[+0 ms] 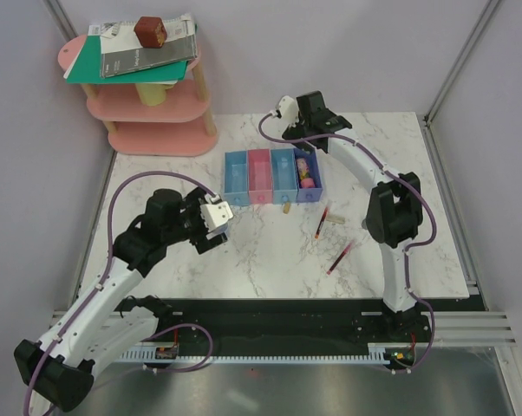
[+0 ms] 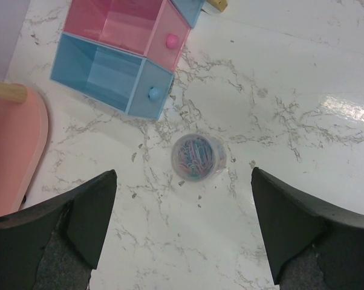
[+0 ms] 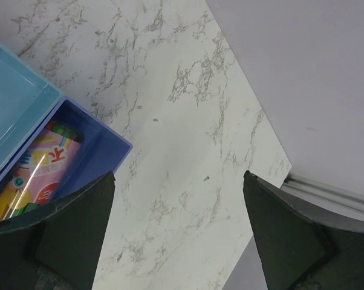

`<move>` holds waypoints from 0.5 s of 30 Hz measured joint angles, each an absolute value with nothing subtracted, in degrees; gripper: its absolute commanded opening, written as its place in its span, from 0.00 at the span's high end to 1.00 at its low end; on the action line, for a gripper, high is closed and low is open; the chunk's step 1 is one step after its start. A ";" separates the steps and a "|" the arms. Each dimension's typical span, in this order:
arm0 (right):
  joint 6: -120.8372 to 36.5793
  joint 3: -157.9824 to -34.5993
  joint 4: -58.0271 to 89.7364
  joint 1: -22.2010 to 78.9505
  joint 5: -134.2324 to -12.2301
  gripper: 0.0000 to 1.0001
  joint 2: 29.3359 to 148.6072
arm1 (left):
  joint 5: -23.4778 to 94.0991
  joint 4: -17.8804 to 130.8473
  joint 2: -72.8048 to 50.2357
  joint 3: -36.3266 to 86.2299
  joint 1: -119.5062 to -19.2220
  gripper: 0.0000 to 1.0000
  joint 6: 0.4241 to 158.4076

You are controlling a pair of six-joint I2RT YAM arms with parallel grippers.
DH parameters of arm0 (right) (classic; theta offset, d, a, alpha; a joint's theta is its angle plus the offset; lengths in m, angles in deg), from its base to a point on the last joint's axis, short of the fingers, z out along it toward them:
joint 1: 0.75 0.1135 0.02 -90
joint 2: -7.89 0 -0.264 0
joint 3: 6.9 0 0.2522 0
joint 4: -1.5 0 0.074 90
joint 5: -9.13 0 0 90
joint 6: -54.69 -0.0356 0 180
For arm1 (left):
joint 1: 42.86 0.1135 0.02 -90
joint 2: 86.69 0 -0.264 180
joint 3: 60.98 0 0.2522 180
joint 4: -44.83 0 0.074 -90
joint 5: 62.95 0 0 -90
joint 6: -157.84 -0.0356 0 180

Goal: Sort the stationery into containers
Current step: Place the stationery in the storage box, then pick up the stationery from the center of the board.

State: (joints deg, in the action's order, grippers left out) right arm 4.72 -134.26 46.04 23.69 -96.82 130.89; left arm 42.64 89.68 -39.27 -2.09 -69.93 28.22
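The four joined bins (image 1: 274, 176) stand mid-table. The pink-yellow tube (image 1: 305, 171) lies in the purple-blue bin (image 3: 103, 151) and also shows in the right wrist view (image 3: 37, 175). Two red pens (image 1: 321, 223) (image 1: 340, 257) and tan erasers (image 1: 286, 208) (image 1: 337, 219) lie on the table in front of the bins. My left gripper (image 1: 218, 221) is open above a round clear tub of coloured clips (image 2: 197, 158), which sits in front of the light blue bin (image 2: 103, 72); its jaws (image 2: 183, 175) hold nothing. My right gripper (image 1: 287, 108) hangs open and empty behind the bins (image 3: 179, 175).
A pink tiered shelf (image 1: 148, 104) stands at the back left with books and a brown cube (image 1: 149, 31) on top; its edge shows in the left wrist view (image 2: 13, 151). Walls close the left, back and right sides. The table's back right edge (image 3: 273, 175) lies under my right gripper.
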 measured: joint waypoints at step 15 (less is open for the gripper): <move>0.24 -124.38 50.13 24.53 -95.13 0.04 105.58 | 46.14 85.42 -27.58 -8.39 -61.89 0.01 23.46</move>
State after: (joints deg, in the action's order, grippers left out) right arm 0.24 -124.38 50.13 24.53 -95.13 105.58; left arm 46.14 85.42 -27.58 -8.39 -61.89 23.46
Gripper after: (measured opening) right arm 0.951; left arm 0.993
